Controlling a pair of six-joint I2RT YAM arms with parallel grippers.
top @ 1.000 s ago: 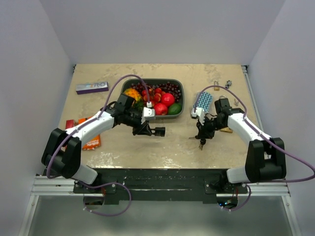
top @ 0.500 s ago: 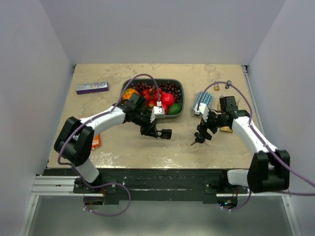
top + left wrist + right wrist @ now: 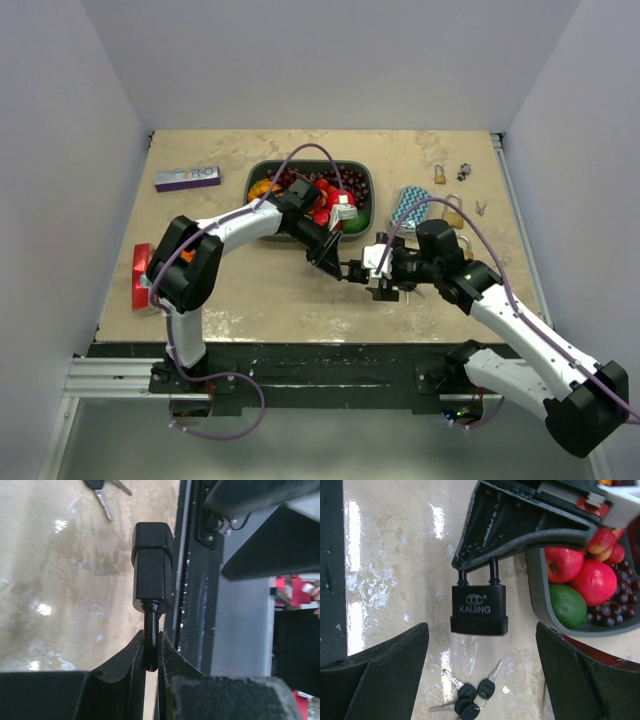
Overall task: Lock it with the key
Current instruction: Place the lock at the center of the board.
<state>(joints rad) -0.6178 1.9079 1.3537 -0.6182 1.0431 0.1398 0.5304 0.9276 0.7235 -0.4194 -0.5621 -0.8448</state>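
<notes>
A black padlock (image 3: pixel 479 609) marked KAIJING hangs by its shackle from my left gripper (image 3: pixel 151 650), which is shut on the shackle. The padlock's body (image 3: pixel 152 565) hangs free well above the table. From above, the left gripper (image 3: pixel 337 262) and padlock (image 3: pixel 356 270) are at the front centre. My right gripper (image 3: pixel 383 278) is right beside them, facing the padlock. Its fingers stand wide open (image 3: pixel 482 650) with nothing between them. A bunch of black-headed keys (image 3: pixel 470 700) lies flat on the table below the padlock. The same keys (image 3: pixel 102 495) show at the top of the left wrist view.
A grey bin (image 3: pixel 360 180) of fruit stands behind the grippers, its wall (image 3: pixel 540 595) close on the right. Two brass padlocks (image 3: pixel 439 174) (image 3: pixel 454 212), a patterned pouch (image 3: pixel 410 207) and small keys (image 3: pixel 481 208) lie back right. A purple box (image 3: pixel 187 177) and red packet (image 3: pixel 140 277) lie left.
My right gripper opened and let the keys drop to the table, then swung left toward the centre. The left arm carried the padlock right and forward to meet it.
</notes>
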